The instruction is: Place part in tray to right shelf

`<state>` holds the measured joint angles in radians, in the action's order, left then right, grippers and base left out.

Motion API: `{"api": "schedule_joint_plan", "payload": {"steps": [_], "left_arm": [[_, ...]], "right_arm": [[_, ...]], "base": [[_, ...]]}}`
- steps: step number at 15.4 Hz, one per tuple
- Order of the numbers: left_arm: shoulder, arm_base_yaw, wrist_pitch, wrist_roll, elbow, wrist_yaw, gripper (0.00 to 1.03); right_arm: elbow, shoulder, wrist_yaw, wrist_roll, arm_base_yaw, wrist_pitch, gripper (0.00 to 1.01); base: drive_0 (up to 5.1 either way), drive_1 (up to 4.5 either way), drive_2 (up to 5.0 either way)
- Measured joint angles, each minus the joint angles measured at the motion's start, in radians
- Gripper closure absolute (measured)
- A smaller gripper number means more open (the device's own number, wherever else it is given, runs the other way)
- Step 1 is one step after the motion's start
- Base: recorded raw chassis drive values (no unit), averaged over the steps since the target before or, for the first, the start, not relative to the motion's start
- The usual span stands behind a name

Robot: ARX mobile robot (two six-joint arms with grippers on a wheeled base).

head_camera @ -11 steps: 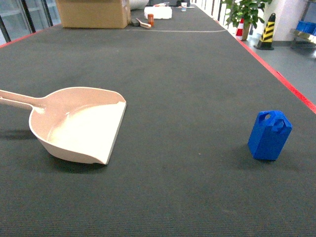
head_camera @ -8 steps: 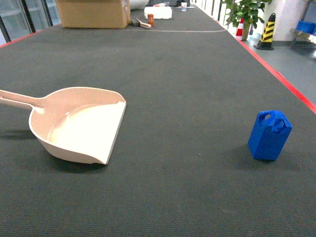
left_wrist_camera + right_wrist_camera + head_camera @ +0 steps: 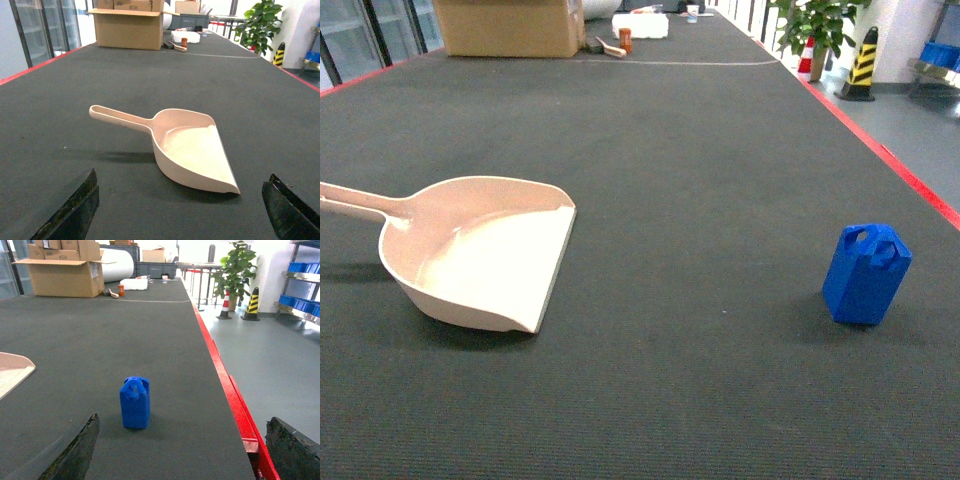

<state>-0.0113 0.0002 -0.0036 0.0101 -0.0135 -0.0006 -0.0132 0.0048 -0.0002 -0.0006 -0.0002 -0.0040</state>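
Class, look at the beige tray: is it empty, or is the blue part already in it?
Empty. The tray shows only its bare inner surface, and the part stands upright on the mat, well apart to its right.

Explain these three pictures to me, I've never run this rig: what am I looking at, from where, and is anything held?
One picture looks forward from the robot's head; the other two come from cameras on its wrists. The dark wedges at their bottom corners are fingers of the left gripper and right gripper, both spread open, holding nothing. On the dark mat lie a beige scoop-shaped tray, empty, and well apart to its right a small blue part, standing upright. Cardboard boxes sit at the far end.
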Motion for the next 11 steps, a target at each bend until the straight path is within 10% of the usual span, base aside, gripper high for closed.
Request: {"api": "schedule_joint_plan", "payload": {"steps": [11], "left_arm": [[0.000, 0.000, 0.000, 0.000, 0.000, 0.000, 0.05]], "right_arm": [[0.000, 0.000, 0.000, 0.000, 0.000, 0.000, 0.03]], "base": [[0.0, 0.00, 0.0]]}}
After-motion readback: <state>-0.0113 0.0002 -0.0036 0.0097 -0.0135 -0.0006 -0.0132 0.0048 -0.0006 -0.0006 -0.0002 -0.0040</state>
